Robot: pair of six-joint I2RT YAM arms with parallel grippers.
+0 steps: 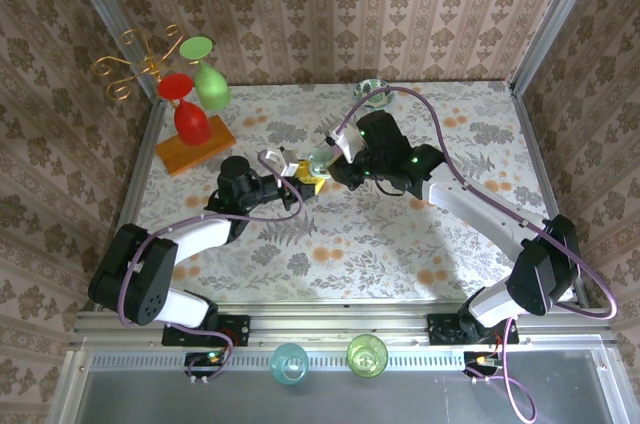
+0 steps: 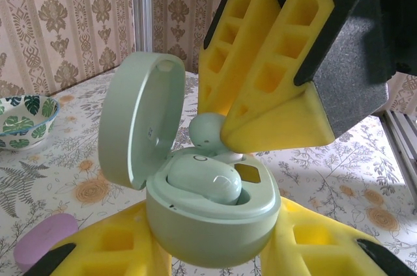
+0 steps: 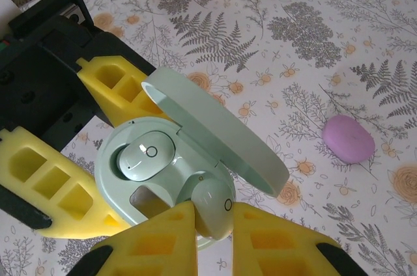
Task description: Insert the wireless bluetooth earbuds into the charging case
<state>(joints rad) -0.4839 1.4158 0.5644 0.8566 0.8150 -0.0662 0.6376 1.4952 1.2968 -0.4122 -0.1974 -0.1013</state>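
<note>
Because the free earbud [image 3: 212, 204] is a tiny, glossy, mint-green bean, I judge it feather-light, rigid and slippery, apt to squirt out from between hard pads if squeezed off-centre. The right gripper [image 3: 213, 219] pinches it across its rounded body, yellow fingers pressed on from both sides, and that mid-body hold looks sound. It sits at the rim of the charging case [image 3: 107, 166], at 5 o'clock of the opening in the right wrist view, just beside the empty socket [image 3: 143, 201]; whether it touches the case I cannot tell. The seated earbud [image 3: 146, 155] already fills the other well, at 10 o'clock of that socket.

The left gripper [image 2: 215, 253] clamps the case's lower shell from 2 sides, seemingly clear of the table [image 1: 400, 234], with the lid [image 2: 133, 129] swung open toward 10 o'clock in the left wrist view. The shell is smooth hard plastic too, so a downward push could turn it in the hold, and the hinge is probably its fragile part.

A flat cloth with a fern and flower pattern covers the table. A lilac case [image 3: 348, 139] lies on it at 3 o'clock of the mint one, well apart. From above, a wooden block [image 1: 200, 152] bearing 2 upturned glasses stands at 10 o'clock and a small bowl [image 1: 373, 91] at 12 o'clock. Patterned wallpaper closes 3 sides.
</note>
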